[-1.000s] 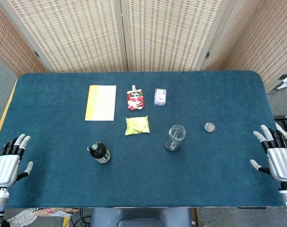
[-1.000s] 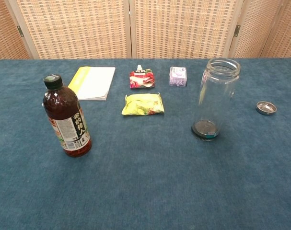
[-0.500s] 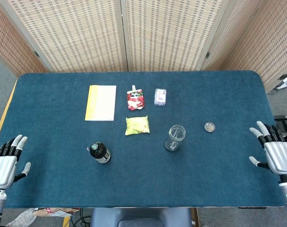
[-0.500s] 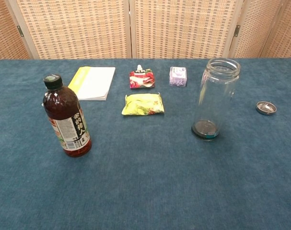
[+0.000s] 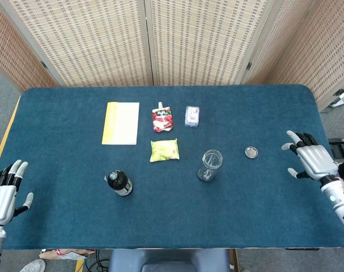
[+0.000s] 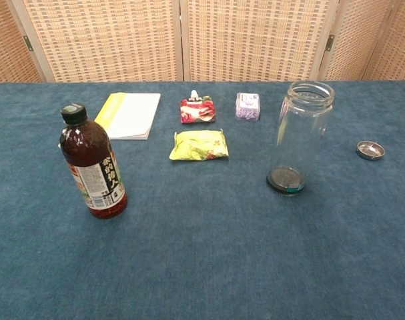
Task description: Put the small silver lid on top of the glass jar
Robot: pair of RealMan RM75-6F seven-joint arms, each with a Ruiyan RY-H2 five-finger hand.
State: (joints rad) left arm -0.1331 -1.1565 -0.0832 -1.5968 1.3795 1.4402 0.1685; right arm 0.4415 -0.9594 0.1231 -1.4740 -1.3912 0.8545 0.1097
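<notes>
The clear glass jar (image 5: pixel 209 165) (image 6: pixel 299 137) stands upright and uncovered right of the table's middle. The small silver lid (image 5: pixel 251 152) (image 6: pixel 370 150) lies flat on the blue cloth to the jar's right, apart from it. My right hand (image 5: pixel 309 160) hovers over the table's right side, right of the lid, fingers spread and empty. My left hand (image 5: pixel 4 195) hangs at the table's left front corner, fingers apart, holding nothing. Neither hand shows in the chest view.
A dark sauce bottle (image 5: pixel 119 182) (image 6: pixel 91 163) stands front left. A yellow-white notebook (image 5: pixel 121 122), a red pouch (image 5: pixel 162 119), a small purple packet (image 5: pixel 192 115) and a yellow-green snack bag (image 5: pixel 164 150) lie behind and left of the jar. Folding screens (image 5: pixel 160 39) back the table.
My right hand has moved forward over the table and inward toward the lid. My left hand has slid slightly back and left. The jar and lid have not moved.
</notes>
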